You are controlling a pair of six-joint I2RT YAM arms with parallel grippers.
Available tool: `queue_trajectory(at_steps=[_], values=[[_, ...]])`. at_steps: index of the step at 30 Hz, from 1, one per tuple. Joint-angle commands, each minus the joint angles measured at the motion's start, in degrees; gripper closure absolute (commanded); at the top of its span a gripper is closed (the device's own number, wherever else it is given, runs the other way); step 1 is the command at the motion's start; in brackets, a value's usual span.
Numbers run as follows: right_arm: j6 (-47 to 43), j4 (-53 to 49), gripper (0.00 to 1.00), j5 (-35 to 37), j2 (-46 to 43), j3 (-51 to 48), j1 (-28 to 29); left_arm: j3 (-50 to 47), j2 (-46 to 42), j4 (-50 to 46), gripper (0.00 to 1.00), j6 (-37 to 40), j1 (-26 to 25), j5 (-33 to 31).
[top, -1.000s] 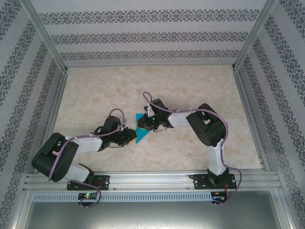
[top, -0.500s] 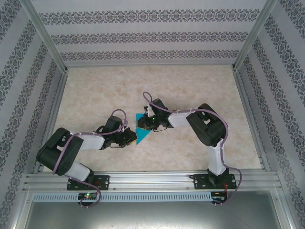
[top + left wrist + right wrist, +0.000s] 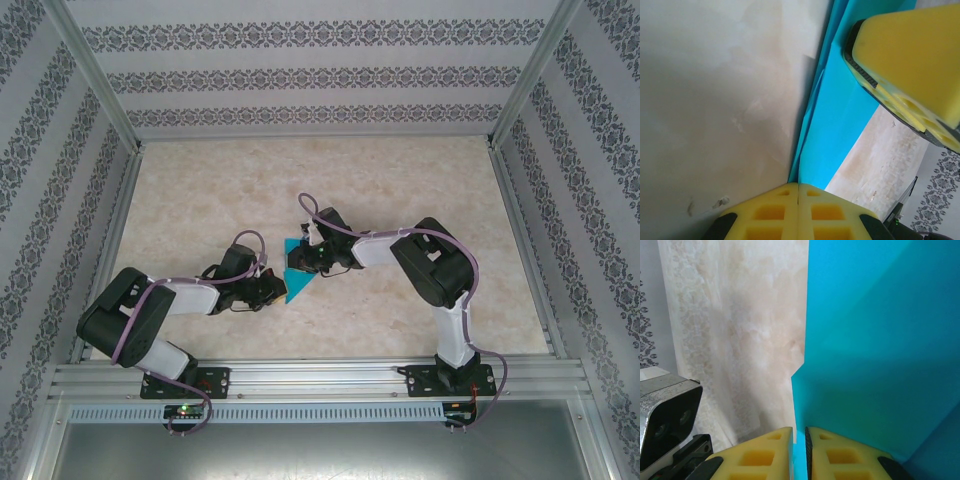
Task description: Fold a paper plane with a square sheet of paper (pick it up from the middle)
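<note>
The square sheet of paper point(image 3: 300, 283) is teal-blue and folded into a layered triangle in the middle of the table. My left gripper point(image 3: 277, 289) is at its near-left corner. In the left wrist view the left gripper point(image 3: 798, 187) has its yellow pads pressed together on the paper's point(image 3: 840, 115) folded edge. My right gripper point(image 3: 302, 259) comes in from the right at the paper's far side. In the right wrist view the right gripper point(image 3: 799, 434) pinches a thin edge of the paper point(image 3: 880, 340). A right finger point(image 3: 910, 65) shows above the paper in the left wrist view.
The marble-patterned table point(image 3: 400, 190) is walled by patterned panels and metal posts. An aluminium rail point(image 3: 320, 375) carrying both arm bases runs along the near edge. Part of the left arm's wrist point(image 3: 670, 410) shows beside the right fingers.
The left gripper's jaws have closed on the paper's edge and the left arm's elbow has shifted slightly right. The right arm and paper have stayed put.
</note>
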Motion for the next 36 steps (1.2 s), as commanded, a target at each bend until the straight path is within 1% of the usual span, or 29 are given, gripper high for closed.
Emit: queue_trajectory(at_steps=[1, 3, 7, 10, 19, 24, 27, 30, 36], values=[[-0.39, -3.52, 0.84, 3.05, 2.21, -1.76, 0.3, -1.96, -0.8, -3.76, 0.9, -0.29, -0.24, 0.36], [-0.48, -3.59, 0.84, 3.31, 2.04, -2.12, 0.3, -1.69, -1.45, -4.58, 0.86, 0.37, -0.28, 0.78], [-0.52, -3.51, 0.84, 3.33, 1.98, -2.36, 0.23, -1.5, -3.23, -7.87, 0.84, 1.15, -0.26, 0.31], [-0.39, -3.47, 0.84, 3.27, 2.06, -2.32, 0.25, -1.15, -3.77, -9.58, 0.84, 1.78, -0.25, -0.33], [-0.36, -3.41, 0.84, 3.31, 1.86, -2.37, 0.3, -0.37, -0.78, -9.17, 0.87, 1.65, -0.33, 0.8], [-0.22, -3.62, 0.84, 3.66, 1.67, -2.63, 0.31, 1.37, -0.28, -17.05, 0.9, 4.57, -0.4, 0.33], [-0.46, -4.22, 0.84, 3.72, 1.74, -2.39, 0.35, 2.52, -0.84, -20.41, 0.91, 5.91, -0.43, 1.16], [-0.63, -4.34, 0.85, 4.03, 1.94, -2.45, 0.38, 2.13, -4.68, -20.78, 0.89, 5.83, -0.43, 0.6], [-0.47, -4.29, 0.85, 3.85, 2.14, -2.4, 0.32, 3.94, -16.05, -24.18, 0.81, 5.86, -0.43, -4.89]])
